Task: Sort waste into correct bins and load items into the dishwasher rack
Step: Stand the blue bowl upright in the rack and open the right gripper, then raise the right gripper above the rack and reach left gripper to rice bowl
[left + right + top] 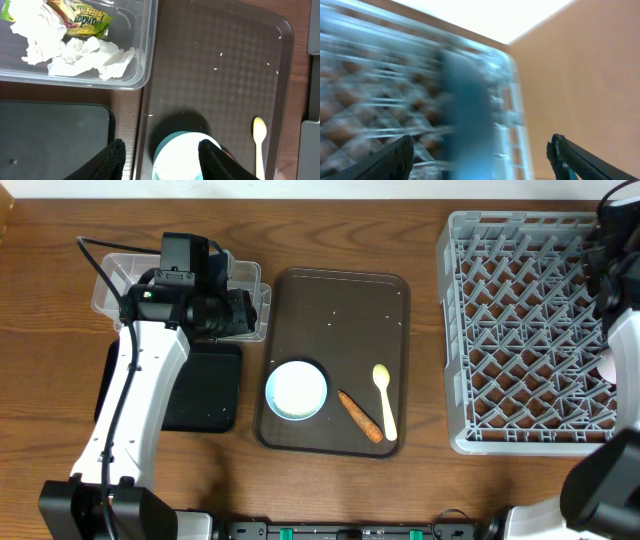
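My left gripper is open and empty, above the gap between the black tray and the white bowl with a pale blue rim. In the overhead view it hangs by the clear tub. The tub holds crumpled white and yellow-green wrappers. The bowl, an orange carrot piece, the pale yellow spoon and loose rice grains lie on the brown tray. My right gripper is open over the grey rack; its view is blurred, with a blue shape in the rack.
The dark brown serving tray lies in the middle, between the bins and the rack. The black tray sits in front of the tub. A bit of pink shows at the rack's right side under my right arm.
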